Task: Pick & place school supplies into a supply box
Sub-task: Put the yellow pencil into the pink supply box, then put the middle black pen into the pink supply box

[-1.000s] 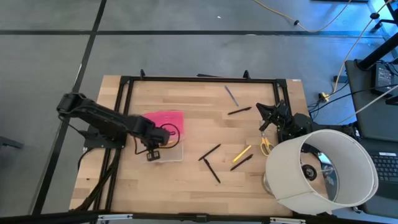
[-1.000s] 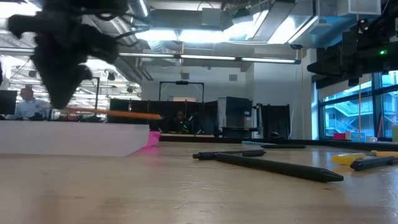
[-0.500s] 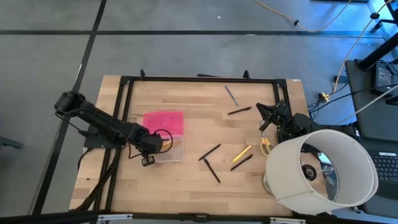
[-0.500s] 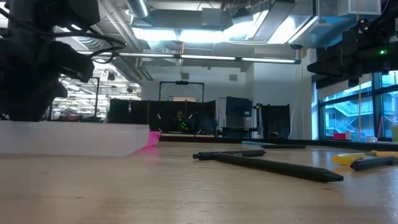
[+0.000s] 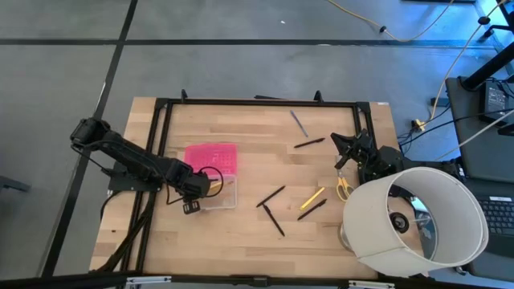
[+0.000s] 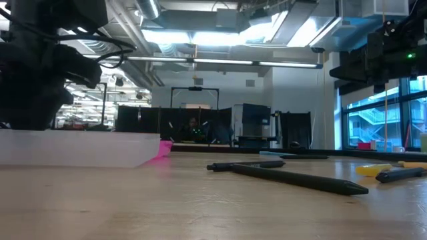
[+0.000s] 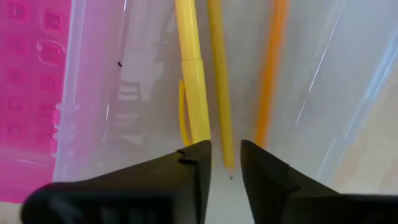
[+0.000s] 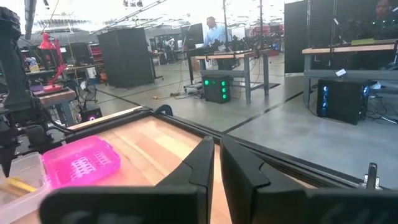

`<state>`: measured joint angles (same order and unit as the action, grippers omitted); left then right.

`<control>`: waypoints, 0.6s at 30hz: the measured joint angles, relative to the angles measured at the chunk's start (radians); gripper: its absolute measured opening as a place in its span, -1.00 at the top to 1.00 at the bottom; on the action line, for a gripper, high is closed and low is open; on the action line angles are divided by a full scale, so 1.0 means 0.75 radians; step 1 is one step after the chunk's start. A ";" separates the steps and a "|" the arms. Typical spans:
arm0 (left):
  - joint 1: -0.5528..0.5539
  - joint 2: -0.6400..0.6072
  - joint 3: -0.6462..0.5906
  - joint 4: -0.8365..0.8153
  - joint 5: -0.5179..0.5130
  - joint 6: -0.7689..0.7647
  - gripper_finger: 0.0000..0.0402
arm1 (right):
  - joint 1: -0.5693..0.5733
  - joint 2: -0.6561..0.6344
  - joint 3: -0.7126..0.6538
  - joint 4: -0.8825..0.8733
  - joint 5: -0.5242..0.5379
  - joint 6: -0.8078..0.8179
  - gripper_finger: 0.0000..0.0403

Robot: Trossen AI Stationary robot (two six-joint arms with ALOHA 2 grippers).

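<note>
The supply box [image 5: 221, 195], clear with its pink lid [image 5: 212, 157] lying open on the far side, sits at the table's left. In it lie a yellow pen [image 7: 191, 81], a yellow pencil [image 7: 219, 93] and an orange pencil [image 7: 271, 74]. My left gripper [image 7: 226, 155] points down into the box, slightly open, its fingers on either side of the yellow pencil's tip without touching it. My right gripper [image 8: 217, 155] is shut, held level at the table's right [image 5: 345, 149]. Black pens [image 5: 271, 196], a yellow pen [image 5: 312, 198] and yellow-handled scissors [image 5: 344, 188] lie on the table.
A large white lampshade [image 5: 418, 221] stands at the near right corner. More pens lie toward the far side: a black one [image 5: 309, 143] and a grey one [image 5: 299, 124]. A black frame [image 5: 257, 102] borders the tabletop. Bare wood lies between the box and the pens.
My left gripper has gone down into the box and a little toward the table's left edge. The pencil it carried level above the box wall no longer shows in the low view. For the last half second the arm has moved only a little.
</note>
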<state>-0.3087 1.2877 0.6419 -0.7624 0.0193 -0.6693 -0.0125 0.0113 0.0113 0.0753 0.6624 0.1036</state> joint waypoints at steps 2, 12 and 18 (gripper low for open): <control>0.005 0.001 0.006 -0.010 0.008 0.002 0.53 | 0.000 0.000 0.000 0.000 0.000 0.000 0.83; 0.017 -0.030 0.216 0.049 0.002 0.107 0.44 | 0.000 0.000 0.000 0.000 -0.001 0.001 0.83; 0.071 -0.031 0.290 0.436 -0.099 0.111 0.44 | 0.000 -0.001 0.000 0.000 -0.001 0.000 0.83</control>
<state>-0.2557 1.2645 0.8597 -0.4357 -0.0550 -0.5859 -0.0127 0.0109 0.0111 0.0755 0.6621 0.1038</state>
